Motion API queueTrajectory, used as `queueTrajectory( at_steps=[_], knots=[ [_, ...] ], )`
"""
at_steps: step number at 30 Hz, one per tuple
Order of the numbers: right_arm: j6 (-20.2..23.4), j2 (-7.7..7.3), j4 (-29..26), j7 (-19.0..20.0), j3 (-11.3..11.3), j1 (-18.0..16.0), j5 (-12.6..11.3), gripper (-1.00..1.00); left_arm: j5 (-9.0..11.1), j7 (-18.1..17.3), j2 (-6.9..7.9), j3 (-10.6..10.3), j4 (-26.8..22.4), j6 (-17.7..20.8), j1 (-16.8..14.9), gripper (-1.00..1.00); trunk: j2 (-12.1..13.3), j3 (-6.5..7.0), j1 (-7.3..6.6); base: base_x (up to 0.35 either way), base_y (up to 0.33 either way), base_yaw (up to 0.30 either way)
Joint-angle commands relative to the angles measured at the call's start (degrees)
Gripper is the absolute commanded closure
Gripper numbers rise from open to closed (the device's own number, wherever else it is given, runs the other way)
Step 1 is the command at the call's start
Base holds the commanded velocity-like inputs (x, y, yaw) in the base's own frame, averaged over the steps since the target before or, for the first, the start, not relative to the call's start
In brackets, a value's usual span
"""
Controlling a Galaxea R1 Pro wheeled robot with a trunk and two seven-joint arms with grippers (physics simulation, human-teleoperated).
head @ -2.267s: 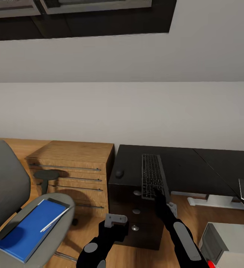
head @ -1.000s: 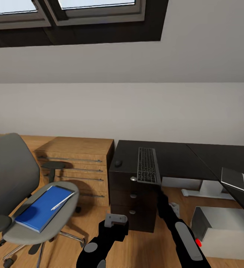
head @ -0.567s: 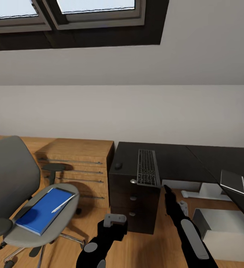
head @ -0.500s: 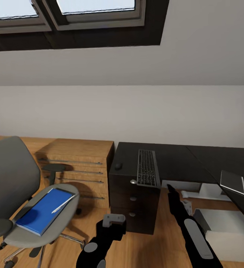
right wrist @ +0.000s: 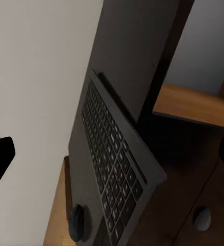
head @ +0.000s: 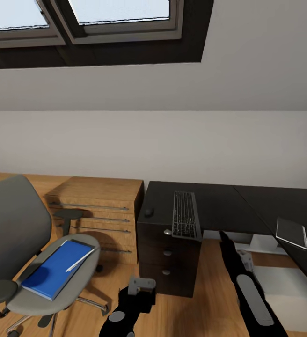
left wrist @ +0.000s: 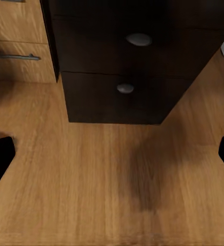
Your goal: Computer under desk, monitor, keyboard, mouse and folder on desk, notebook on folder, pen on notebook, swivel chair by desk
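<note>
Keyboard [head: 186, 220]: one, on bench [head: 219, 201], overhanging its near edge
Mouse [head: 149, 212]: one, at keyboard's 9 o'clock
Folder [head: 50, 274]: one, on swivel chair [head: 18, 234], pen [head: 80, 260] atop
Left claw [left wrist: 112, 154]: wide, empty
Right claw [right wrist: 117, 148]: wide, empty

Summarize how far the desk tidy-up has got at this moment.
Done: keyboard and mouse lie on the desk. In hand: nothing; both pincers look empty. Left: folder, with the pen on it, still on the swivel chair.
</note>
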Motion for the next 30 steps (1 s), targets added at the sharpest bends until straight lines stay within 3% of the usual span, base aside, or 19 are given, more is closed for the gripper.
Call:
queueTrajectory(
  at_steps=[1, 6, 7, 10, 12, 13, 14, 18, 27, 30],
  knots=[
    [-0.3, -0.03, -0.1, -0.3, 0.0, 0.0, -0.2, -1.00, 0.6, 0.6, -0.10, 0.0, 0.7, 0.1, 0.0, -1.00, 0.4, 0.12, -0.23, 0.000, 0.000, 0.000],
    [-0.4, -0.65, -0.3, -2.0, 0.1, 0.0, 2.7, -1.00, 0.6, 0.5, -0.66, 0.6, 5.5, 0.0, 0.0, -1.00, 2.4, 1.02, -1.33, 0.000, 0.000, 0.000],
    [1.1, -2.23, -2.2, -7.4, 0.7, -0.1, 8.1, -1.00, 0.7, 0.4, -0.82, 0.9, 10.1, -0.1, -0.2, -1.00, 2.8, 1.20, -1.55, 0.000, 0.000, 0.000],
    [4.5, -2.91, -5.3, -12.2, 1.2, -0.1, 12.0, -1.00, 0.8, 0.2, -0.89, 1.4, 13.0, -0.2, -0.7, -1.00, 4.0, 1.74, -2.21, 0.000, 0.000, 0.000],
    [10.2, -3.25, -9.0, -17.9, 1.6, -0.1, 15.4, -1.00, 0.8, 0.1, -1.11, 2.8, 15.8, -0.4, -1.7, -1.00, 4.8, 2.10, -2.65, 0.000, 0.000, 0.000],
    [17.0, -3.45, -12.5, -23.7, 1.7, -0.1, 17.9, -1.00, 1.0, 0.0, -1.25, 3.9, 17.6, -0.4, -2.3, -1.00, 5.2, 2.28, -2.87, 0.000, 0.000, 0.000],
    [21.2, -3.54, -14.6, -27.0, 1.7, -0.1, 19.0, -1.00, 1.1, 0.0, -1.40, 5.3, 20.4, -0.7, -2.9, -1.00, 5.6, 2.46, -3.09, 0.000, 0.000, 0.000],
    [26.1, -3.61, -17.6, -31.5, 1.5, -0.1, 20.2, -1.00, 1.3, 0.0, -1.43, 6.5, 25.3, -3.9, -3.3, -1.00, 7.2, 3.17, -3.96, 0.000, 0.000, 0.000],
    [25.0, -3.58, -19.3, -33.5, 2.0, -0.1, 20.7, -1.00, 1.6, 0.0, -1.33, 7.3, 33.7, -16.0, -3.5, -1.00, 10.8, 4.79, -5.94, 0.000, 0.000, 0.000],
    [24.8, -3.73, -19.3, -33.5, 3.0, -0.1, 20.8, -1.00, 1.6, 0.0, -1.16, 7.3, 38.1, -22.1, -3.5, -1.00, 12.0, 5.33, -6.60, 0.000, 0.000, 0.000]
  ],
)
